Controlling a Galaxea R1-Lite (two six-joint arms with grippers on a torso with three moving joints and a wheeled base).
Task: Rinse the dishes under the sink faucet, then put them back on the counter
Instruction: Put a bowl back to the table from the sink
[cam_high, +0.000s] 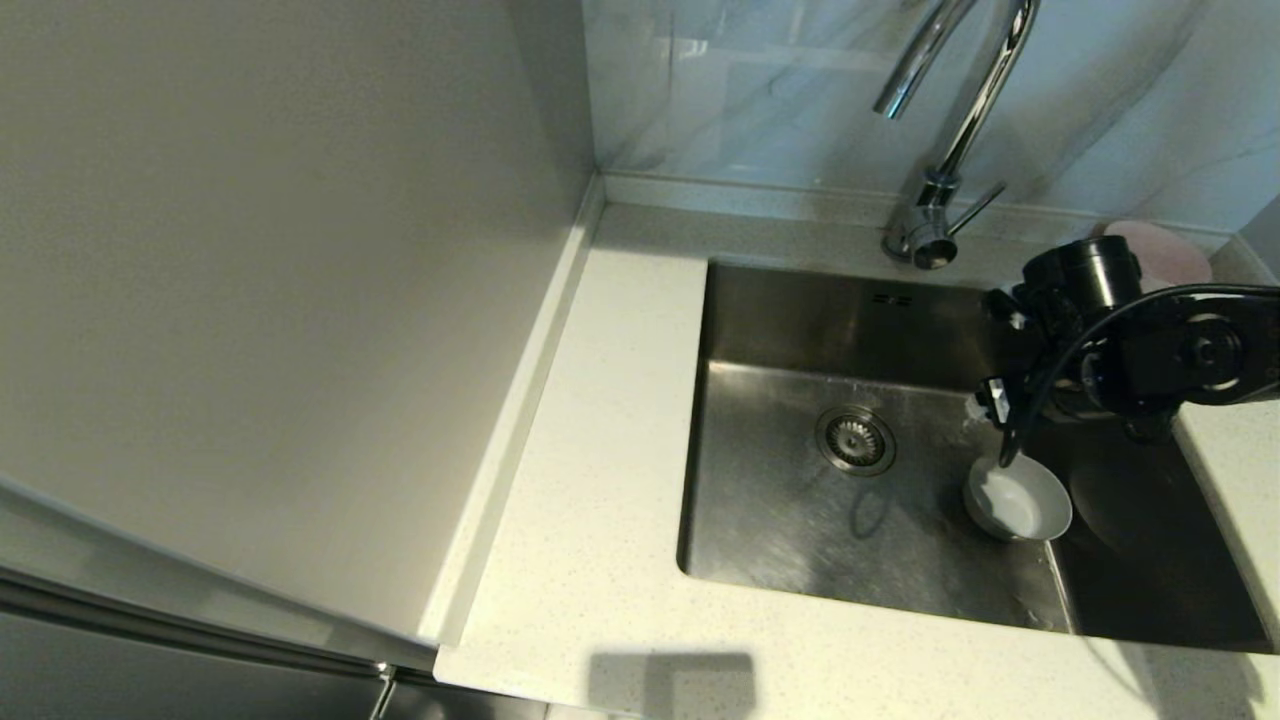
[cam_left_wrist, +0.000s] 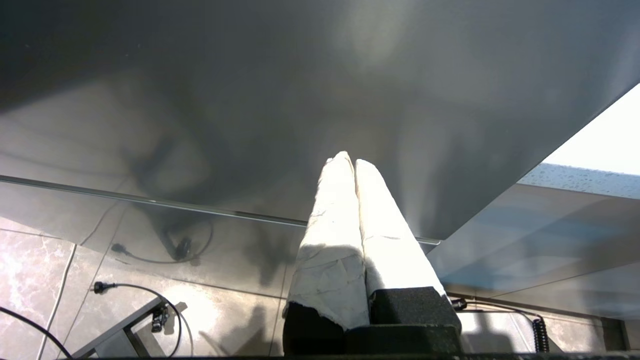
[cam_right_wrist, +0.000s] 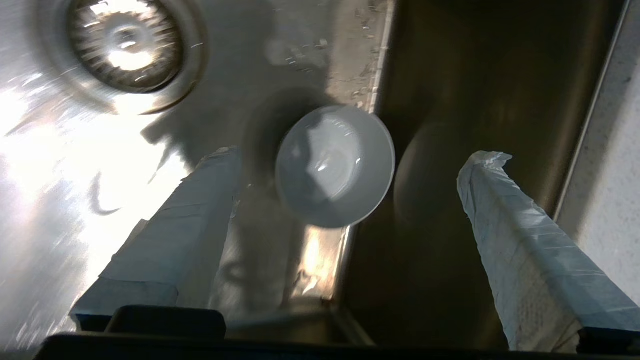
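Observation:
One white bowl (cam_high: 1018, 498) lies open side up in the sink (cam_high: 770, 520), at the seam where the floor meets the right wall, right of the drain strainer (cam_high: 855, 440). My right gripper (cam_right_wrist: 356, 155) hangs above the bowl (cam_right_wrist: 335, 165), open, its taped fingers (cam_right_wrist: 200, 210) well apart and clear of it. A pale pink bowl (cam_high: 1165, 252) stands on the counter (cam_high: 600, 450) behind my right arm (cam_high: 1130, 340). The chrome faucet (cam_high: 960, 120) rises behind the sink; no water shows. The second white bowl is out of view. My left gripper (cam_left_wrist: 348, 161) is shut and empty, parked below the counter.
A tall grey panel (cam_high: 280, 280) walls off the counter's left side. The low raised rim (cam_high: 760, 195) runs along the tiled back wall. The faucet's lever (cam_high: 975, 210) sticks out toward my right arm. The left wrist view shows cabinet fronts, floor tiles and cables (cam_left_wrist: 150, 250).

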